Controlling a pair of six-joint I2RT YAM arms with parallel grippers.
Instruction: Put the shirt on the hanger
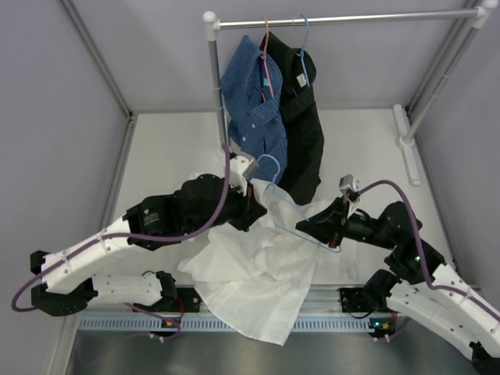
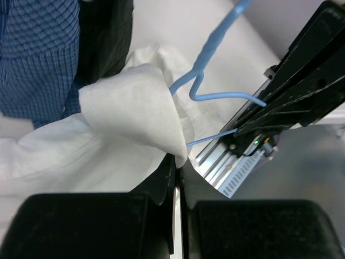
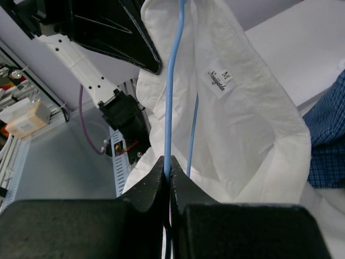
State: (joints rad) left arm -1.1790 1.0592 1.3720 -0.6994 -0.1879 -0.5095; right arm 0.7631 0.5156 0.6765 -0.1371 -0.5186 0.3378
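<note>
Fabric of the plain white long-sleeved collared shirt (image 1: pixel 258 273) lies crumpled on the white table (image 1: pixel 172 156) between the two arms, its lower part draping over the near edge. The left tool (image 2: pixel 178 171) is clenched on the edge of the shirt's raised collar, lifting it just in front of a blue checked shirt (image 1: pixel 254 101) and a black shirt (image 1: pixel 301 133), which hang side by side from a metal rail (image 1: pixel 344 17). The thin light-blue wire hanger (image 3: pixel 171 108) is held off the table by the right tool (image 3: pixel 168 175), whose jaws are closed tight on one strand of the wire. The wire runs up against the open neck of the white shirt, beside a sewn label marked M (image 3: pixel 220 80), and in the left wrist view the hook end sticks out from under the collar fold.
</note>
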